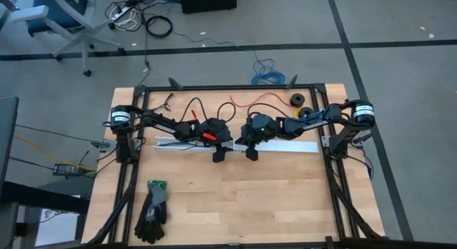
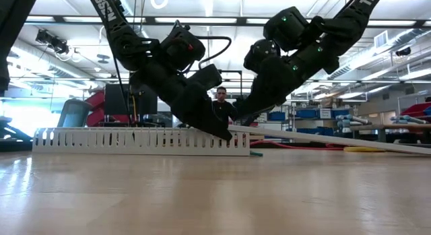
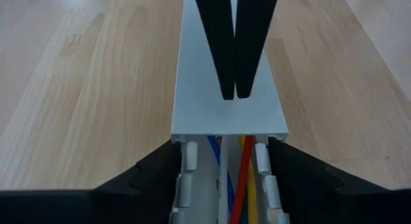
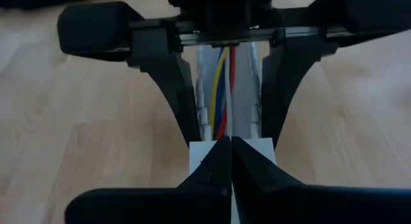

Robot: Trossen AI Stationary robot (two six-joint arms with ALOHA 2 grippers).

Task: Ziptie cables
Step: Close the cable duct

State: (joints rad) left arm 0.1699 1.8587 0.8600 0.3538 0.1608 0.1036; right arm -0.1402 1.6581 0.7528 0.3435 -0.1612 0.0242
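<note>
A white slotted channel (image 1: pixel 178 143) lies across the table's middle. The cables (image 3: pixel 239 182), blue, red and yellow wires, run along its inside and also show in the right wrist view (image 4: pixel 221 89). A flat white cover (image 1: pixel 293 146) lies over the channel's right part, and its end (image 3: pixel 228 121) sits on the channel's walls. My left gripper (image 1: pixel 218 153) straddles the channel just left of the cover's end. My right gripper (image 1: pixel 251 152) is shut, its tips down on the cover. My left gripper holds the channel between its two fingers (image 3: pixel 157 172), one against each slotted outer wall (image 3: pixel 187 166), beside the cover's end. It comes slanting down from the table's left, fingers along the channel. The channel rests on the table. My right gripper presses its shut fingertips (image 4: pixel 221 161) on the cover's top (image 4: pixel 260 147), close to the cover's left end. It comes slanting down from the table's right, in line with the cover.
Dark gloves (image 1: pixel 152 210) lie near the front left. A thin red wire (image 1: pixel 253 100), a black wire (image 1: pixel 189 110) and two black rolls (image 1: pixel 300 106) lie behind the channel. Black rails (image 1: pixel 235 86) frame the table. A person (image 2: pixel 220 104) stands in the room beyond.
</note>
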